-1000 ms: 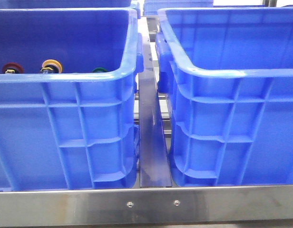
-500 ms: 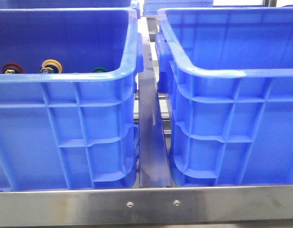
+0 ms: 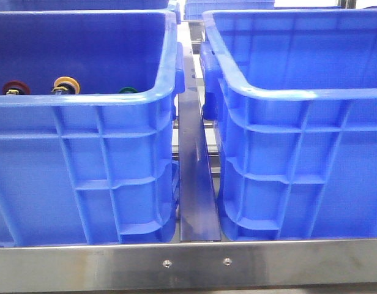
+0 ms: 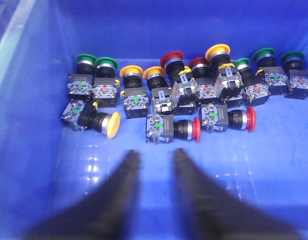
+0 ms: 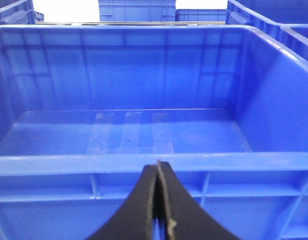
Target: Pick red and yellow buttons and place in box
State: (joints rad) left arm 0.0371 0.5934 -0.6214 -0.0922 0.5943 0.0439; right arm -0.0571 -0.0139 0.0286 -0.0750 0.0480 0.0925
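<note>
Buttons (image 4: 176, 131) look light, hard, rollable; I'd pinch the body. Left fingers (image 4: 130, 162) spread empty, right fingers (image 5: 153, 175) pressed together.

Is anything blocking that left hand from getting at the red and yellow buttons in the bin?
Nothing visible does. The left hand hangs open above bare crate floor, and the nearest red button and a yellow button lie on their sides just ahead of it, uncovered.

— What kind of place is this?
— A workshop or factory parts station. Two big blue plastic crates (image 3: 84, 153) sit side by side on a bare steel frame (image 3: 188, 263), lower frame.
— Anything else?
— One holds loose industrial push buttons (image 4: 194, 100); more blue crates (image 5: 136, 10) stand along the top edge.
</note>
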